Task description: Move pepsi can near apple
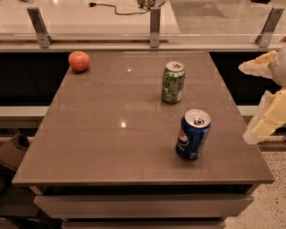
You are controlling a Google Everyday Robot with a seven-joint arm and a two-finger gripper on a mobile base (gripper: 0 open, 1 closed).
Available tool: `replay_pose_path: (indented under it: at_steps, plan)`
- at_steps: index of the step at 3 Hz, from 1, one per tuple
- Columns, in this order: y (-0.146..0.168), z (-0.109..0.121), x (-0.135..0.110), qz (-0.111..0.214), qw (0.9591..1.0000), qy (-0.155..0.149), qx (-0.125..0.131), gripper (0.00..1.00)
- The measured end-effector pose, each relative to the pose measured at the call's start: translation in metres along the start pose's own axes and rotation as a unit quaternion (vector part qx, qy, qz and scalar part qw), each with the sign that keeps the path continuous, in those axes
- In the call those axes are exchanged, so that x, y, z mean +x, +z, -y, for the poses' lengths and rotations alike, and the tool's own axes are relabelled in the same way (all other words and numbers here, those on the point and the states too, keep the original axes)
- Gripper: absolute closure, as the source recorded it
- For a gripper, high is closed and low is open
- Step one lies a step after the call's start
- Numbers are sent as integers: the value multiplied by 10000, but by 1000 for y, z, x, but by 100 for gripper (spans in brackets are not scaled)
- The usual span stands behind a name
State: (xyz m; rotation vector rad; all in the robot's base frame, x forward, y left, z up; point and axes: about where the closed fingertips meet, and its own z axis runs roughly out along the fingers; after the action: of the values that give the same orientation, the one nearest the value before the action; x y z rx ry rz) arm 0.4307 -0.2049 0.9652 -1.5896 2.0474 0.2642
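The pepsi can [193, 135] is dark blue aluminium with a silver top and a round red, white and blue logo low on its side. That logo faces the front-left, toward the camera. The can stands upright on its base with its long axis vertical and its lid up, where the pull tab and mouth show. It sits on the front-right part of the grey-brown tabletop [111, 134], nearer the right edge than the left and a little back from the front edge. Nothing touches it. Behind it and slightly to the left stands 1 green-patterned can [173, 82] of like size, also upright, near the pepsi can but with a clear gap between them. The apple [79, 61] is small, round and red-orange with a short stem on top. It rests at the far-left corner of the tabletop, well apart from both cans and diagonally across from the pepsi can. The end effector [246, 102] hangs off the right side of the tabletop, beyond its edge, at about the pepsi can's depth and not in contact with any object. Its 2 cream-coloured fingers [268, 118] are spread apart, 1 higher and 1 lower, and hold nothing. Along the far edge runs a low rail on metal posts [154, 27], with a pale surface and a dark cable [116, 9] beyond it.
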Motion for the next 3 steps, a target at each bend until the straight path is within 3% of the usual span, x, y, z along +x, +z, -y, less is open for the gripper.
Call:
replay_pose_path:
  at_steps: [1,2,3]
  plan:
    - [14,-10,0,609,9979,137,-153,0]
    - [28,-20,-4,1246,9916,257,-216,0]
    - [44,-30,-13,1924,9804,357,-221,0]
